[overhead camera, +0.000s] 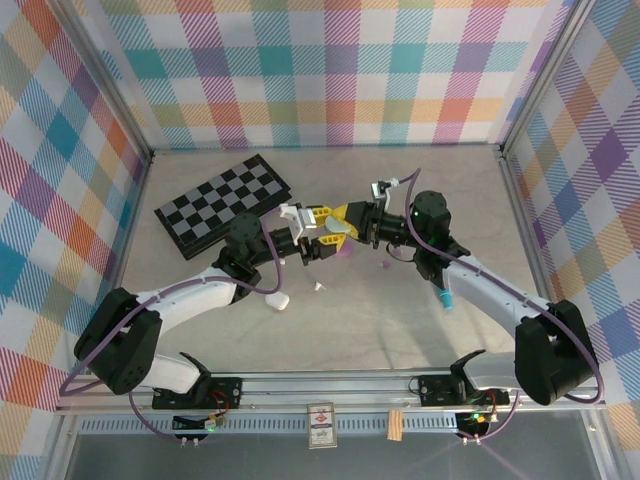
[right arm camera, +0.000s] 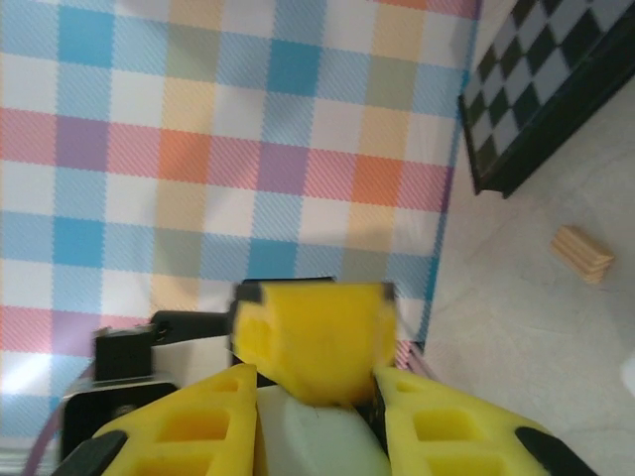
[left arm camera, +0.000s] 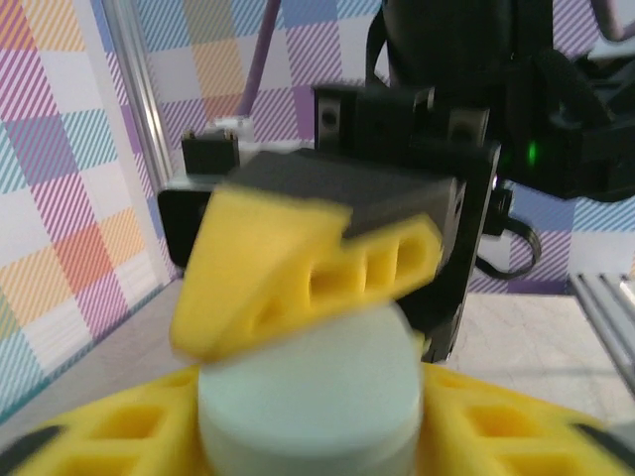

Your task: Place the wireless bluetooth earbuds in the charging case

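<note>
Plaid walls, mint case — half-hidden between yellow fingers.

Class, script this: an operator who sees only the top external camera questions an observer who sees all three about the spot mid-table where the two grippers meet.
Operator: What sits between the left gripper and the right gripper?
Observer: A round mint-green charging case, flanked by the left gripper's yellow fingers.
Operator: Where is the right one?
Observer: One of its yellow fingers lies across the case's top.
Operator: Lid open?
Observer: It looks shut from the left wrist camera.
</note>
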